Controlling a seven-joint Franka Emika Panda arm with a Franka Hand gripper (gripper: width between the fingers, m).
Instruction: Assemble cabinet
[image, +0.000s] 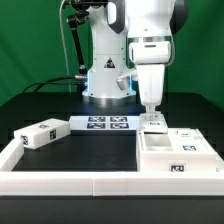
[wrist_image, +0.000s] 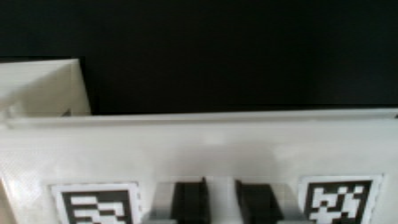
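Observation:
The white cabinet body (image: 172, 152) lies at the exterior view's right with its open compartments facing up and tags on its faces. My gripper (image: 150, 117) hangs straight down onto its far left corner. In the wrist view a white tagged panel separate from the cabinet (wrist_image: 214, 150) fills the lower half. The two dark fingers (wrist_image: 187, 202) stand almost together over it between two tags, so the gripper (wrist_image: 217, 202) is shut with only a thin white slit showing. Something is most likely pinched in that slit. A smaller white tagged block (image: 42, 133) lies apart at the exterior view's left.
The marker board (image: 105, 123) lies flat in front of the robot base. A low white border rail (image: 90, 182) runs along the front and up the left side. Another white part (wrist_image: 39, 92) shows at the wrist view's edge on the black table.

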